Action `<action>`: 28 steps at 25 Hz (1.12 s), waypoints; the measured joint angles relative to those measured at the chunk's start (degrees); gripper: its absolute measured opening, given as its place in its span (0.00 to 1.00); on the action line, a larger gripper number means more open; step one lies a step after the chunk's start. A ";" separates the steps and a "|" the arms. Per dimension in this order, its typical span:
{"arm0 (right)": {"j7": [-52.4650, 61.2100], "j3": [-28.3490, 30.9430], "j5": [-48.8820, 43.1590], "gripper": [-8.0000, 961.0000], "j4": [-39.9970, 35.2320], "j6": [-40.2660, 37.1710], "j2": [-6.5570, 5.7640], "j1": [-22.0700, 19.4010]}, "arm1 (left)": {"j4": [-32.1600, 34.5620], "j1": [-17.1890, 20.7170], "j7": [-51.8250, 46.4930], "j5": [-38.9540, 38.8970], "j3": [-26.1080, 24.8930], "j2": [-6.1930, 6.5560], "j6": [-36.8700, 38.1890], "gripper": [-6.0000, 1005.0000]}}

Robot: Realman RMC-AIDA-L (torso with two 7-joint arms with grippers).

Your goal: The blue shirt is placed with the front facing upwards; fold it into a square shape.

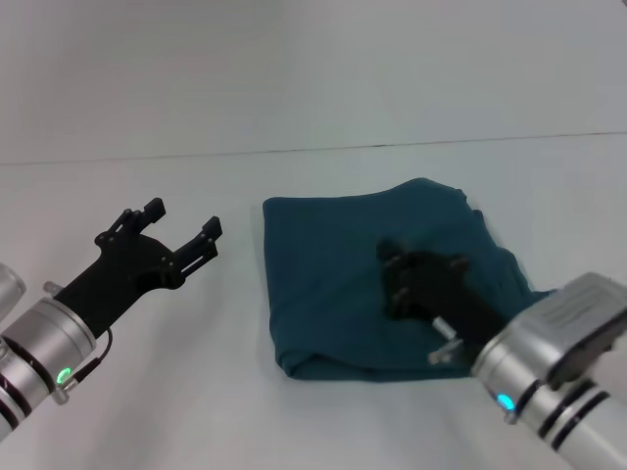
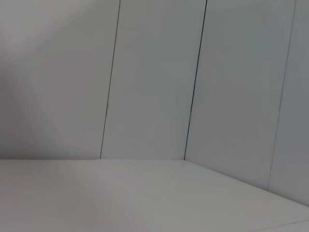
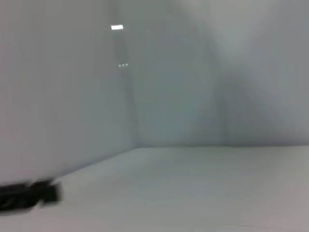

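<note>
The blue shirt [image 1: 343, 284] lies folded on the white table [image 1: 196, 411], the left gripper [image 1: 183, 227] spread open beside it, the right gripper [image 1: 392, 269] above it, state unclear.

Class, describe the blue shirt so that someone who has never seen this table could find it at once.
Start at the white table in front of the pale wall. Near its middle, between the two arms, lies the blue shirt, a dark teal cloth folded into a rough square. The left pincer hangs open beside it, the right pincer is over it; it is the only cloth and only coloured thing there.
</note>
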 joint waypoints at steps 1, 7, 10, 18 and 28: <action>-0.08 -0.29 -0.99 0.11 0.13 1.43 0.13 0.63 | 0.02 0.00 0.00 0.00 0.01 0.00 0.03 0.88; -0.39 1.02 0.77 0.12 1.45 4.01 0.20 -0.50 | 0.13 -0.15 0.11 0.00 1.25 -0.02 1.47 0.88; -0.41 3.01 5.35 0.12 0.84 -5.06 -0.23 -4.67 | 0.13 -0.48 0.28 0.00 3.21 -0.13 2.85 0.88; 3.30 6.51 14.70 0.12 -4.68 -11.44 -0.46 -10.31 | -0.20 -4.32 2.88 -0.59 17.75 -0.26 4.41 0.88; 6.19 6.38 17.23 0.13 -5.43 -13.91 -0.27 -14.52 | -0.97 -11.11 -0.47 -3.61 31.77 -0.26 -8.73 0.70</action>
